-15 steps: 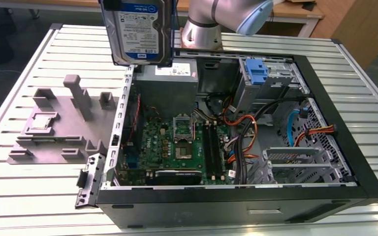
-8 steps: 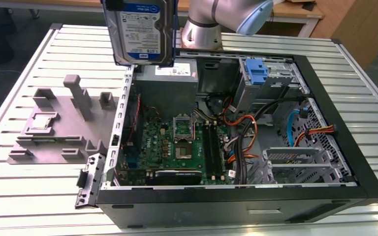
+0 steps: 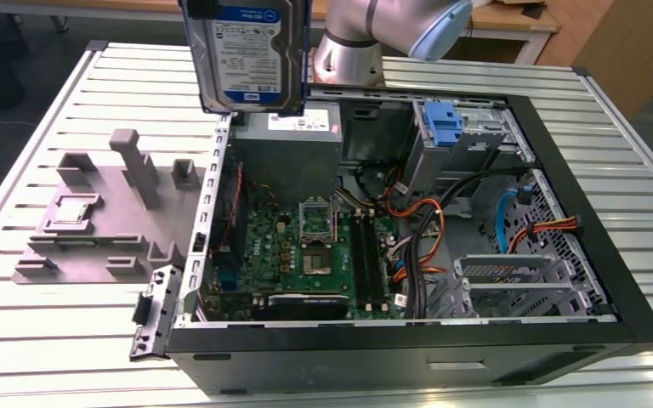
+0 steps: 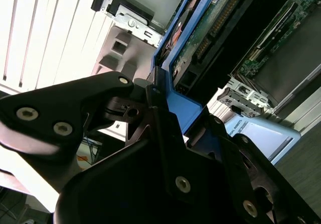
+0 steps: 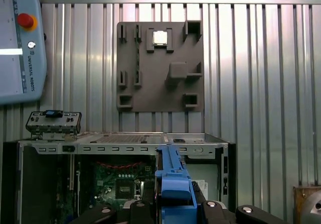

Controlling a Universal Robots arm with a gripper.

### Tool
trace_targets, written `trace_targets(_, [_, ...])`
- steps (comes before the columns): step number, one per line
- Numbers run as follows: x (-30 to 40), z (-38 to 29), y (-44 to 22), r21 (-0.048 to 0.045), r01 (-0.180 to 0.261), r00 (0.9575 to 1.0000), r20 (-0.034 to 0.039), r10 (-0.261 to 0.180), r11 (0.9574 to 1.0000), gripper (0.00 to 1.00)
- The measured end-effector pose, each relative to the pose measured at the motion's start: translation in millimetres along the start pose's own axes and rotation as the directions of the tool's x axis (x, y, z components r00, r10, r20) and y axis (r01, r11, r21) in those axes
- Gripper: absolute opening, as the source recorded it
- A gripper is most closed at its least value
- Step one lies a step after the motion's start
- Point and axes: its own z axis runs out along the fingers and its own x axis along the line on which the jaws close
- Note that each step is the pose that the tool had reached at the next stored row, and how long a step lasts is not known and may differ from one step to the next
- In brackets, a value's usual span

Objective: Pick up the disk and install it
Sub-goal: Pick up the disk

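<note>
you have your claw (image 5: 174, 205) clamped tight on the blue sides of the disk (image 3: 249, 51), which hangs right under the claw, high over the open computer case (image 3: 417, 344).

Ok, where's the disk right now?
The disk is clamped in the gripper, hanging upright in the air at the top of the exterior view, left of centre, just above the power supply box in the open computer case.
</note>
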Motion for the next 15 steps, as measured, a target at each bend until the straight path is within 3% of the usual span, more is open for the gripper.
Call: trace_targets(15, [-0.1, -0.2, -5.9, 0.0, 0.0, 1.0, 0.0, 0.0, 1.0, 0.37])
